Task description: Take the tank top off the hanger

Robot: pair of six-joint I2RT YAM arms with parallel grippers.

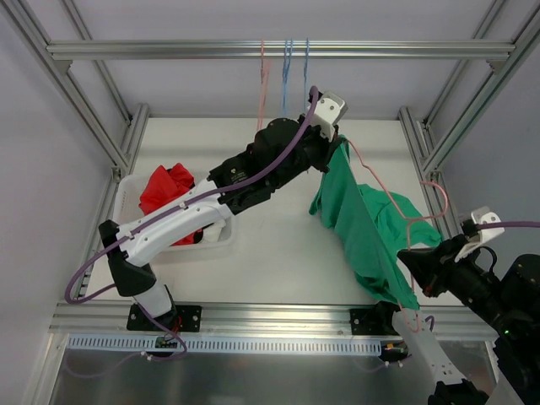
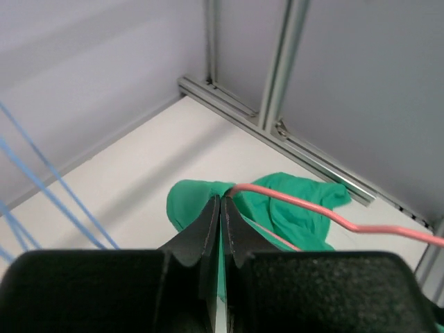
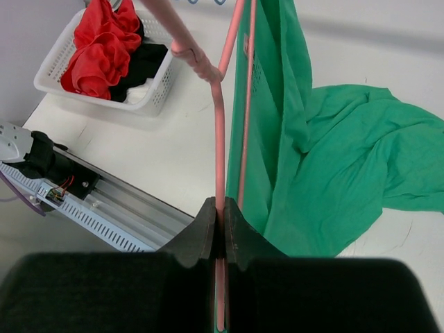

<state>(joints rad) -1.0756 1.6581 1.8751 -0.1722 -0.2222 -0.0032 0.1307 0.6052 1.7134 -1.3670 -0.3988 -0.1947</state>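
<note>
"What is the black right gripper (image 3: 222, 211) holding?"
"A thin pink wire hanger (image 3: 219, 139), pinched tight. A green cloth tank top (image 3: 333, 159) hangs against it and spills onto the white table (image 3: 152, 159)."
"And up in the corner?"
"A white plastic basket (image 3: 149, 97) with red and black clothes (image 3: 97, 52) inside."

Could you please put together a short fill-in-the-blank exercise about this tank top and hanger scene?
The left gripper pinches the ____ tank top.
The right gripper is shut on the hanger, whose colour is ____.
The white basket holds black clothing and a bright ____ garment.
Missing words: green, pink, red.
</note>
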